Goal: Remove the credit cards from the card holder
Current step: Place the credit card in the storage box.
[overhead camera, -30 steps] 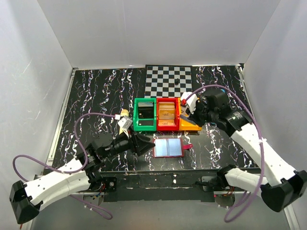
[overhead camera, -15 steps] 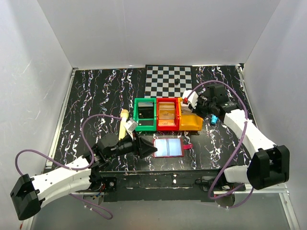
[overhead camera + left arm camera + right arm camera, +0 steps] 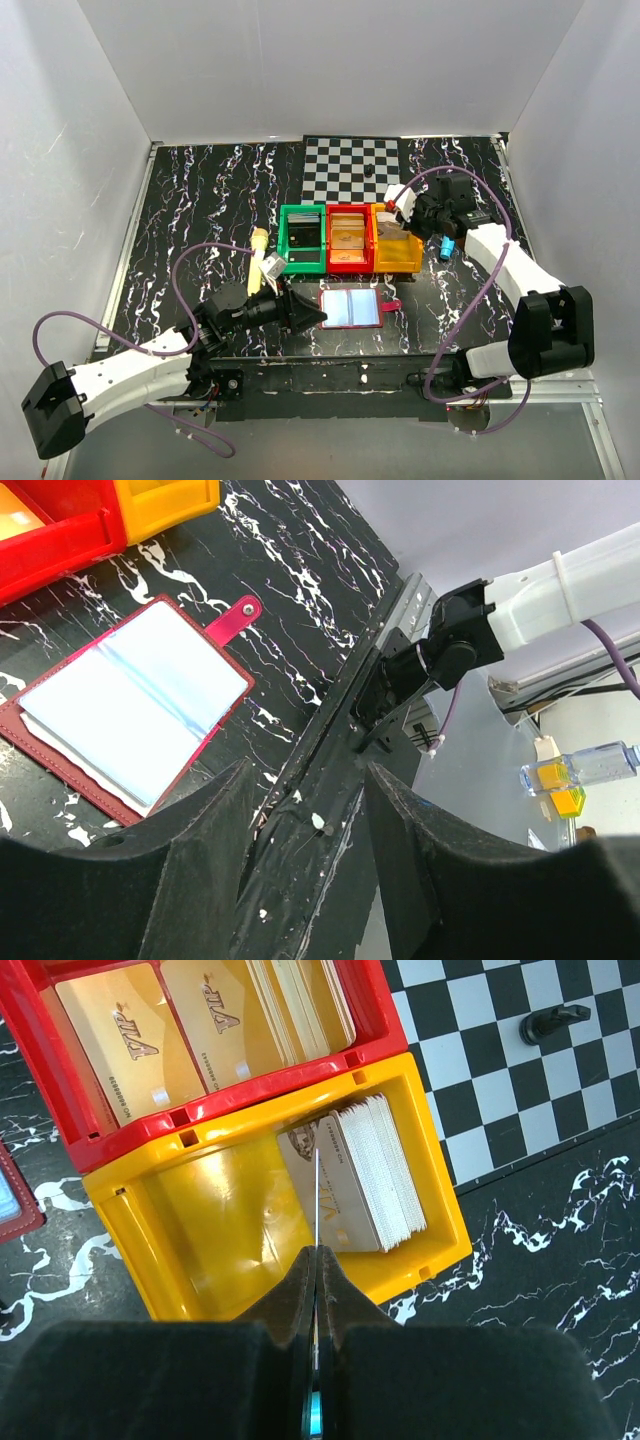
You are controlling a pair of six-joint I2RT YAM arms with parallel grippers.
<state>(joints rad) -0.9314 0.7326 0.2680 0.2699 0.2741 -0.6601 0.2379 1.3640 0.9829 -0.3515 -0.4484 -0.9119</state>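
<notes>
Since a second ago my left arm has slid toward the card holder (image 3: pixel 350 309), which lies open, pale side up, near the front edge of the black, white-veined table (image 3: pixel 200 200). My left gripper (image 3: pixel 314 312) sits just left of it, jaws apart and empty. Beyond the holder, my right gripper (image 3: pixel 400 213) pinches a thin card (image 3: pixel 316 1200) over the orange bin (image 3: pixel 398 265). White walls (image 3: pixel 100 100) enclose the table.

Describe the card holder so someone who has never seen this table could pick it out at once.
On the black marbled table, three coloured bins stand in a row. The card holder lies open on the arms' side of the middle, red bin. Unlike the bins, it is flat, pale blue inside with a dark red border.
</notes>
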